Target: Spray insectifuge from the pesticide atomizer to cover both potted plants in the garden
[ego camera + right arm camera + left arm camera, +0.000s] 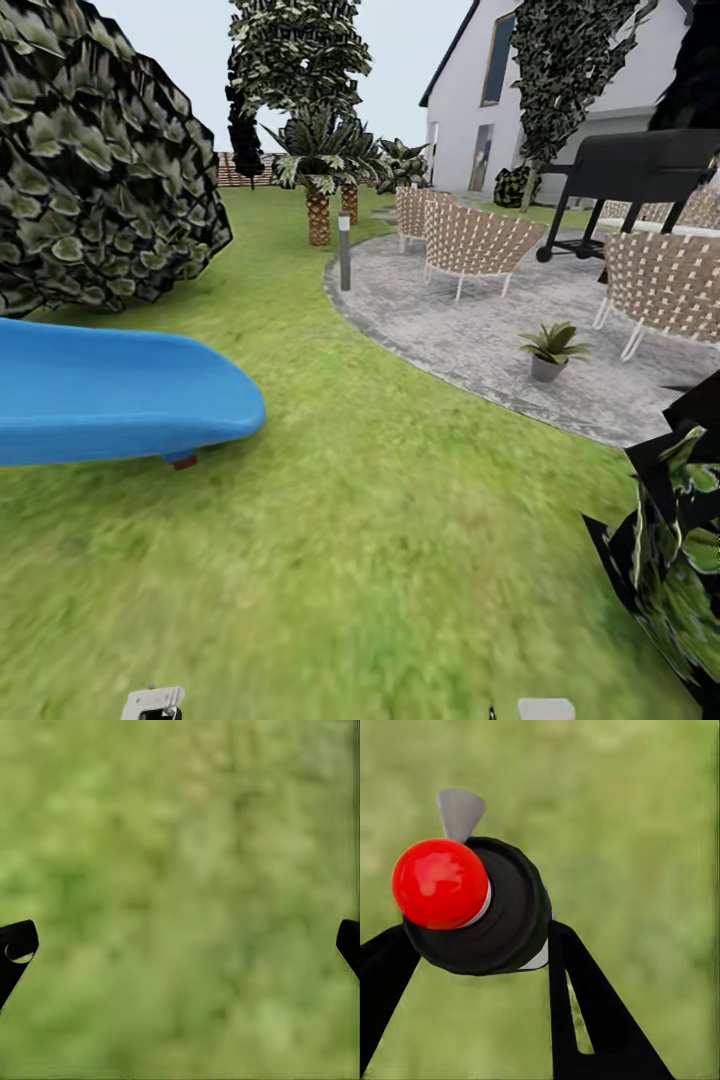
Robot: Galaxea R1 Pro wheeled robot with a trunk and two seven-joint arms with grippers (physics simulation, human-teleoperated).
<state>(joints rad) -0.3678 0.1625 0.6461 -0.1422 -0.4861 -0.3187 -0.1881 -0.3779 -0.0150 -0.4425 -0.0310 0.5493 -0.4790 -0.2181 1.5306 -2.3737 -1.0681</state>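
Right now my left end effector [472,945] is clamped on the pesticide atomizer [480,907], whose red cap and black collar sit between my dark fingers [592,1012] above blurred grass. My right end effector [180,945] is spread wide with nothing between its fingertips, over the lawn [350,560]. Ahead, one potted plant [550,350] stands in its grey pot near the grass-side edge of the round stone patio [470,330], close to the wicker chairs [480,245]. A blue slide [110,395] lies on the lawn's left side, beneath a big dark bush [90,160].
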